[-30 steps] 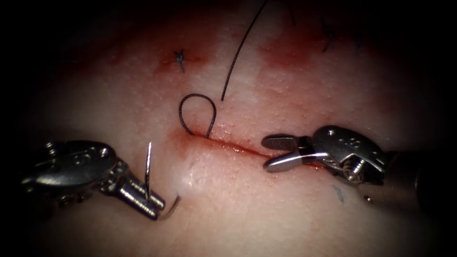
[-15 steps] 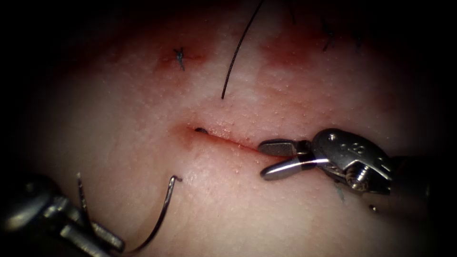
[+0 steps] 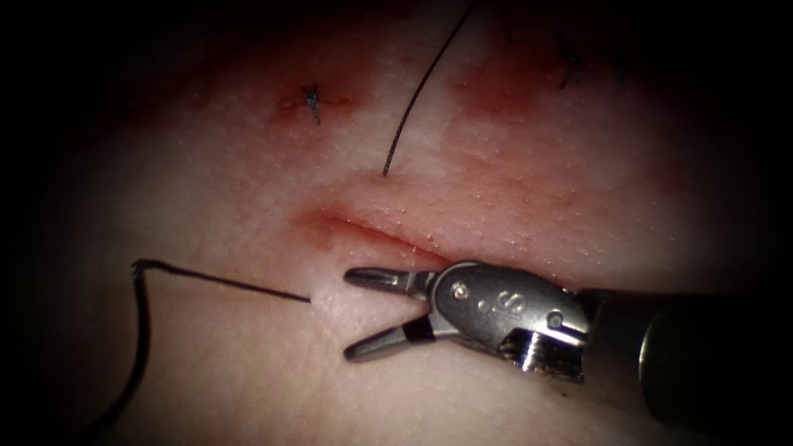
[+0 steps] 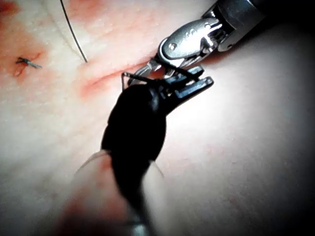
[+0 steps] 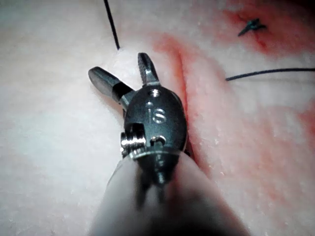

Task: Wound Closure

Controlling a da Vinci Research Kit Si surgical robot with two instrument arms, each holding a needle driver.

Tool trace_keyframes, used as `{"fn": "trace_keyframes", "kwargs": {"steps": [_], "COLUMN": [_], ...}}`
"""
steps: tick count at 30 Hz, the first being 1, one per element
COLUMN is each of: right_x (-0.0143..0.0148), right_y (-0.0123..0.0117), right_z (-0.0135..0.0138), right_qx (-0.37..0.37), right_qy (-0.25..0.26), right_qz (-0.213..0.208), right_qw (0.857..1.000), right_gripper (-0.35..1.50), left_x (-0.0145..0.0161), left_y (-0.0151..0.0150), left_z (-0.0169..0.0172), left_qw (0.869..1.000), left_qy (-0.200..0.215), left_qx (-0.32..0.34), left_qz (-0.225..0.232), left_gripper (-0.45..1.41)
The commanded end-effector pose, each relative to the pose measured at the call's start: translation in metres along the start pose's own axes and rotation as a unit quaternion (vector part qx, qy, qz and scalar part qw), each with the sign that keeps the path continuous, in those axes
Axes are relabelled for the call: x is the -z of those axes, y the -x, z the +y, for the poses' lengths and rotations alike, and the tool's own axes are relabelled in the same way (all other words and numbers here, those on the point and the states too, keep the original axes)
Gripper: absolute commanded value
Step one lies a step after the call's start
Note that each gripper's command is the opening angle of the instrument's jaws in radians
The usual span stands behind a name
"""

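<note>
The cut (image 3: pixel 376 231) runs across the tissue (image 3: pixel 248 182). My right tool (image 3: pixel 347 315) lies just below it with its jaws open and nothing between them; it also appears in its own wrist view (image 5: pixel 119 66). A taut thread (image 3: pixel 223 282) leaves the tissue below the cut's left end and runs left to the tail of the curved needle (image 3: pixel 140 355), which is out of the tissue. In the left wrist view my left tool (image 4: pixel 206 77) is shut on the needle (image 4: pixel 135 74). A free thread end (image 3: pixel 409 107) lies above the cut.
An older knotted stitch (image 3: pixel 311 99) sits up and to the left of the cut, with more stitch ends (image 3: pixel 570 70) at the upper right. Red fluid (image 3: pixel 496 91) stains the tissue above the cut.
The left tool drew back down and left out of the endoscope view with the needle, pulling the thread loop through until taut. The right tool moved left and lower, jaws still open.
</note>
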Motion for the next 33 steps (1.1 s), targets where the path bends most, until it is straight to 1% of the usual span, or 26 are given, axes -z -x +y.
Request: {"fn": "trace_keyframes", "kwargs": {"steps": [1,4,6,13,14,16,17,18,20,23,25,26,30,31,32,33], "right_x": [-0.0016,-0.0029,-0.0035,-0.0053,-0.0054,-0.0056,-0.0056,-0.0056,-0.0053,-0.0049,-0.004,-0.0036,-0.0019,-0.0015,-0.0007,-0.0004], "right_y": [0.0005,0.0007,0.0006,0.0004,0.0005,0.0008,0.0009,0.0011,0.0014,0.0019,0.0022,0.0021,0.0016,0.0015,0.0011,0.0008], "right_z": [-0.0001,-0.0004,-0.0007,-0.0015,-0.0016,-0.0019,-0.0021,-0.0023,-0.0028,-0.0038,-0.0057,-0.0066,-0.0097,-0.0105,-0.0124,-0.0132], "right_qx": [0.002,0.003,0.003,0.005,0.006,0.008,0.009,0.011,0.014,0.021,0.027,0.031,0.017,0.015,0.005,0.003], "right_qy": [0.005,0.012,0.014,0.019,0.019,0.013,0.011,0.009,0.006,-0.004,-0.012,-0.015,-0.027,-0.032,-0.035,-0.04], "right_qz": [-0.002,-0.007,-0.013,-0.03,-0.032,-0.037,-0.037,-0.036,-0.045,-0.084,-0.106,-0.107,-0.113,-0.114,-0.115,-0.114], "right_qw": [1.0,1.0,1.0,0.999,0.999,0.999,0.999,0.999,0.999,0.996,0.994,0.994,0.993,0.993,0.993,0.993], "right_gripper": [0.78,0.91,0.94,0.93,0.86,0.54,0.25,-0.35,-0.35,-0.35,-0.35,-0.35,-0.35,-0.35,-0.35,-0.35], "left_x": [-0.0006,-0.0006,-0.0007,-0.0007,-0.0006,-0.0006,-0.0005,-0.0005,-0.0004,-0.0002,0.0001,0.0002,0.0003,0.0002,-0.0001,-0.0004], "left_y": [0.0007,0.0006,0.0005,-0.0002,-0.0003,-0.0005,-0.0005,-0.0005,-0.0005,-0.0004,0.0003,0.0006,0.0032,0.0042,0.0058,0.0068], "left_z": [-0.0001,-0.0002,-0.0003,0.0,-0.0001,-0.0002,-0.0002,-0.0003,-0.0005,-0.0008,-0.0016,-0.0018,-0.0023,-0.0021,-0.0015,-0.001], "left_qw": [1.0,1.0,1.0,0.999,0.999,0.999,0.999,0.999,0.999,0.998,0.998,0.997,0.993,0.992,0.99,0.99], "left_qy": [-0.001,-0.01,-0.013,-0.021,-0.023,-0.026,-0.028,-0.031,-0.036,-0.044,-0.062,-0.071,-0.109,-0.121,-0.133,-0.14], "left_qx": [-0.003,-0.013,-0.017,-0.025,-0.027,-0.029,-0.028,-0.031,-0.032,-0.034,-0.032,-0.031,-0.039,-0.04,-0.035,-0.031], "left_qz": [-0.001,-0.005,-0.006,-0.008,-0.008,-0.006,-0.005,-0.005,-0.003,-0.004,-0.003,-0.002,0.018,0.016,0.012,0.009], "left_gripper": [-0.45,-0.45,-0.45,-0.45,-0.45,-0.45,-0.45,-0.45,-0.45,-0.45,-0.45,-0.45,-0.45,-0.45,-0.45,-0.45]}}
